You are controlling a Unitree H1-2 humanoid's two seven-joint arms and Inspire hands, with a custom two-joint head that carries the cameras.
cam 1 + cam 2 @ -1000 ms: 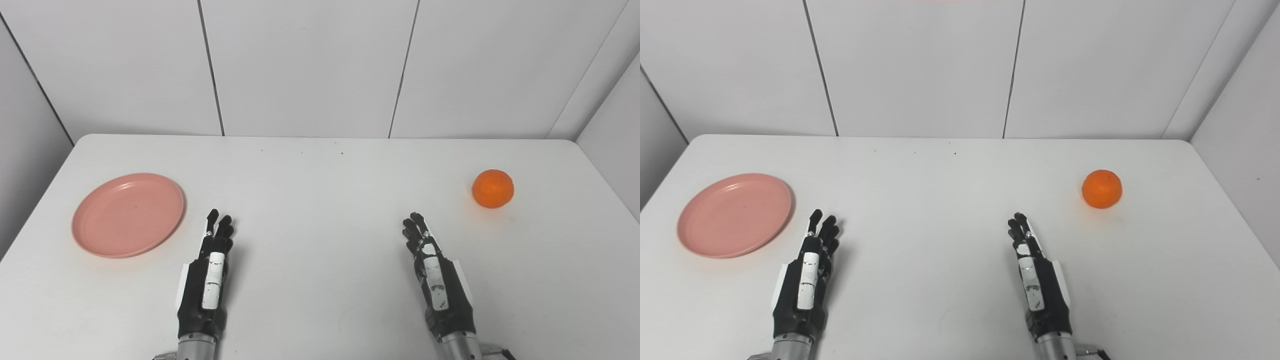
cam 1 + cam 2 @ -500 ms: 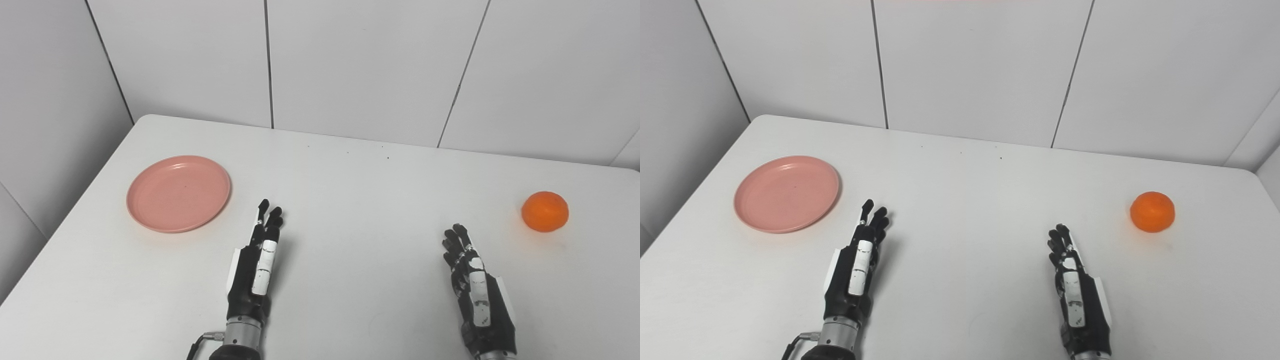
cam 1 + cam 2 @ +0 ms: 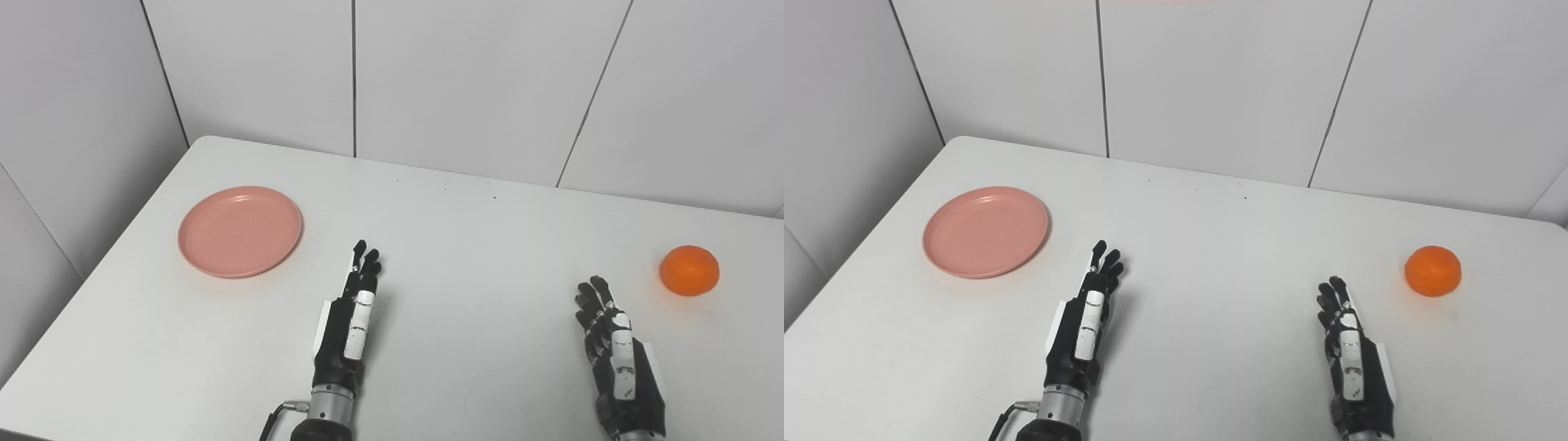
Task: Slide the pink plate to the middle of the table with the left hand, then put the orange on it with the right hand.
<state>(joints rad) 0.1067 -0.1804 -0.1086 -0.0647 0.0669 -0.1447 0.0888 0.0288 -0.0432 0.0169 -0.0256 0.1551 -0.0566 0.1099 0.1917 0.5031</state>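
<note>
Closest to us, at the bottom edge, we saw our two black robot hands with white plates on the back, both above the white rectangular table (image 3: 465,343). Our left hand (image 3: 349,315) came in from the lower left and was turned on its edge, with the thumb side up. Its fingers (image 3: 365,263) were stretched forward and a little apart, and they grasped nothing. A thin black cable (image 3: 269,422) hung near its metal wrist. Our right hand (image 3: 615,352) came in from the lower right, in the same edge-up position. Its fingers (image 3: 591,294) were also released and slightly spread, and there was nothing in them. The two hands were well apart from each other, with bare table between them.

Farther away, on the left part of the table, the round pink plastic plate (image 3: 240,231) lay flat. It was beyond and to the left of our left hand, and the hand did not touch it. Nothing lay on the plate.

On the right side, the round orange fruit (image 3: 688,270) sat on the table, beyond and to the right of our right hand, also not touched. The plate and the orange were far from each other, at opposite sides of the table.

Behind the far table edge, we saw the white panelled wall (image 3: 465,79) with dark vertical seams.
</note>
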